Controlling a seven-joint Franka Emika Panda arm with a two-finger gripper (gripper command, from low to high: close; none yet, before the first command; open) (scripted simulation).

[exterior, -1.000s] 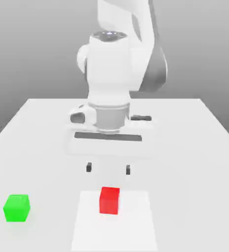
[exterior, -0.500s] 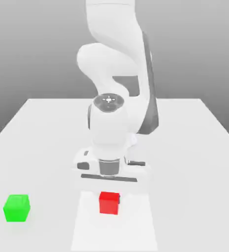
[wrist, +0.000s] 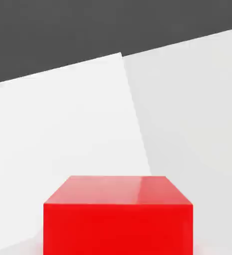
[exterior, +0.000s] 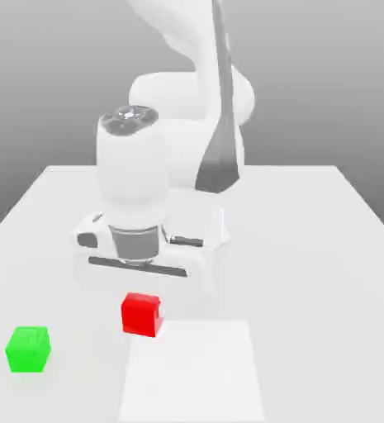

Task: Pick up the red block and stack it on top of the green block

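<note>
Red block [exterior: 141, 314] sits directly beneath the hand [exterior: 142, 285], apparently raised off the surface [exterior: 310, 248]. Fingers clamp it. Green block [exterior: 28, 349] rests on the surface, off toward the exterior view's left and nearer the camera: carry goes that way.

Count: two blocks, one arm, one table

There is one red block [exterior: 141, 314] and one green block [exterior: 28, 348] (two cubes in all, alike in size). One white robot arm [exterior: 133, 190] stands over one white table [exterior: 327, 248], and one brighter white square patch [exterior: 195, 372] lies on the tabletop.
</note>
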